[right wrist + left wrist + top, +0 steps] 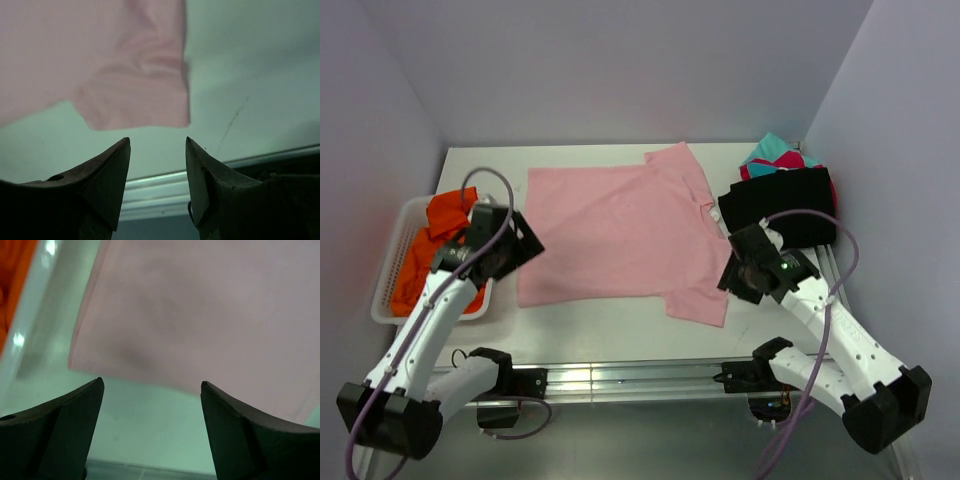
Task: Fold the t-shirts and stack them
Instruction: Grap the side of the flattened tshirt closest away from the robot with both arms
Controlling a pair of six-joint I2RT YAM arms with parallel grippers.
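white table | white mesh basket | on its left edge

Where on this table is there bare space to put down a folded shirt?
Barest: the near strip of the table between the pink t-shirt and the front rail, and the far left corner behind the basket. It is crowded on the right, where the pink t-shirt crowds the black t-shirt.

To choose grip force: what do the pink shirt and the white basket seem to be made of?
The pink shirt looks like soft matte cloth: it lies limp with small wrinkles. The basket seems glossy white plastic: mesh wall, bright highlights.
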